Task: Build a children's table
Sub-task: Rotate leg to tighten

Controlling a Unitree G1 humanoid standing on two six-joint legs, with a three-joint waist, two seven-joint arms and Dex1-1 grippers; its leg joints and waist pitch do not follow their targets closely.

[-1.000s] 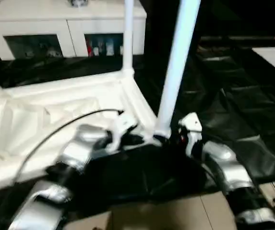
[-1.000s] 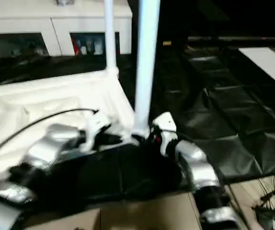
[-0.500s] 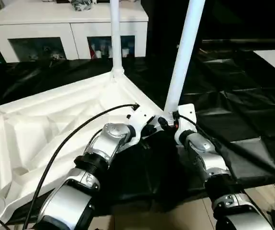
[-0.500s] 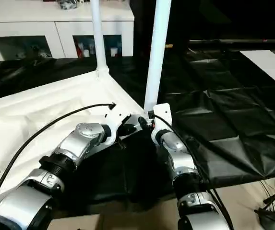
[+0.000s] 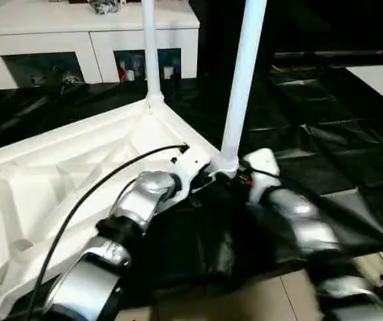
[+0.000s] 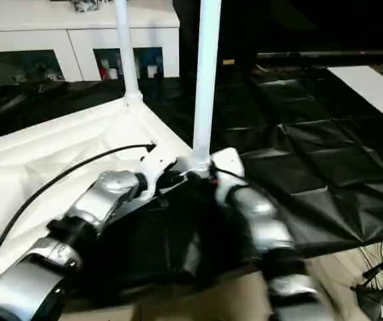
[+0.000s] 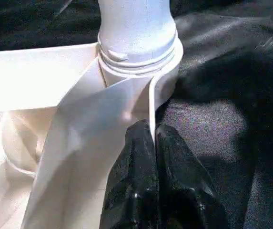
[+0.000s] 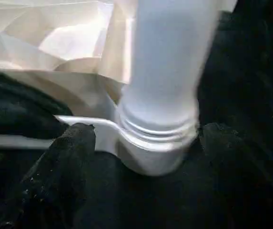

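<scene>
Here, left tool (image 7: 154, 143) pinches tabletop rim (image 7: 151, 102); right tool (image 8: 146, 138) spread around leg (image 8: 167, 71); cabinet (image 5: 77, 40) behind.

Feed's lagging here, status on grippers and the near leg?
Left gripper jaws shut on the table top's rim. Right gripper jaws open around the near leg, seated upright in its corner socket. Nothing obstructing.

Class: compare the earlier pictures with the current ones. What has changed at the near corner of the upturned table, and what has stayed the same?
The right hand appears to have opened wider; its fingers now stand apart on either side of the near leg at its corner socket, not clamping it. The left hand stays shut, pinching the tabletop's rim by that socket. Both fitted legs stay upright, but the tabletop has visibly moved.
</scene>
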